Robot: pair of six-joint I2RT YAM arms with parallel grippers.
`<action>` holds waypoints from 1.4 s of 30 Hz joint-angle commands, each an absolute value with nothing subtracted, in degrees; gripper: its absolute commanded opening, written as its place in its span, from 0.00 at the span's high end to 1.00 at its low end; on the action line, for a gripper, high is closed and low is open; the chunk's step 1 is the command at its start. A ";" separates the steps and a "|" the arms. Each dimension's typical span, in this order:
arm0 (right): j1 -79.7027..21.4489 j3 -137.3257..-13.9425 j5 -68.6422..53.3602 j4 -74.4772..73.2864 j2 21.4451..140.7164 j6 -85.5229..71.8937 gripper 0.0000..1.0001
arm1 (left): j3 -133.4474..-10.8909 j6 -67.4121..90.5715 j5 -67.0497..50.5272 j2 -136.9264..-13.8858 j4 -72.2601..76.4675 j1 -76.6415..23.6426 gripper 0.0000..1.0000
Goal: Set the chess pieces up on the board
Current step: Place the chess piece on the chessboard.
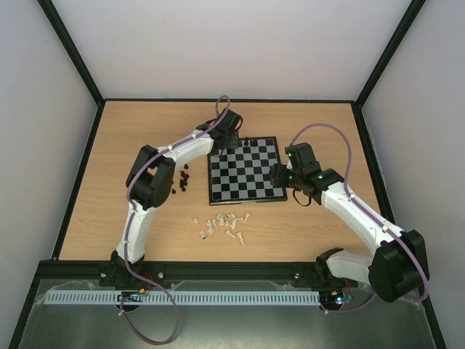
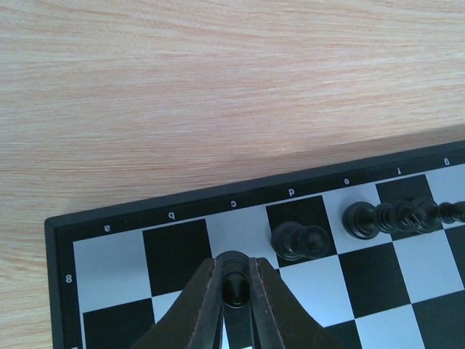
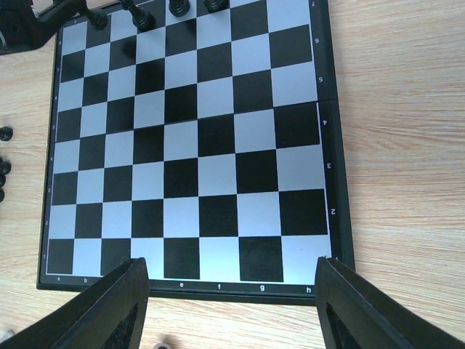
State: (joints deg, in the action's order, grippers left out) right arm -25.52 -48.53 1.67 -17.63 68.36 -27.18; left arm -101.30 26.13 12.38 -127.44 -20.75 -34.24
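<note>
The board lies flat mid-table. My left gripper hovers over its far left corner, shut on a black chess piece above the c-file square of the back row. Other black pieces stand on that row: one on the d square, one on e, more to the right. They also show at the top of the right wrist view. My right gripper is open and empty, just off the board's near edge in that view.
A heap of loose black pieces lies left of the board, also seen in the right wrist view. Several white pieces lie scattered on the wood in front of the board. Black frame rails edge the table.
</note>
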 commanded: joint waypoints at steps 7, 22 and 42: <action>-25.75 -47.66 0.78 -17.23 69.15 -26.50 0.37 | -104.61 25.57 12.49 -130.17 -20.64 -33.39 0.88; -25.75 -47.40 0.10 -16.97 69.17 -26.46 0.37 | -104.98 25.92 11.60 -132.18 -20.02 -33.34 0.87; -25.75 -47.17 -0.02 -16.66 69.26 -26.41 0.37 | -107.07 25.88 10.94 -134.03 -20.38 -34.01 0.86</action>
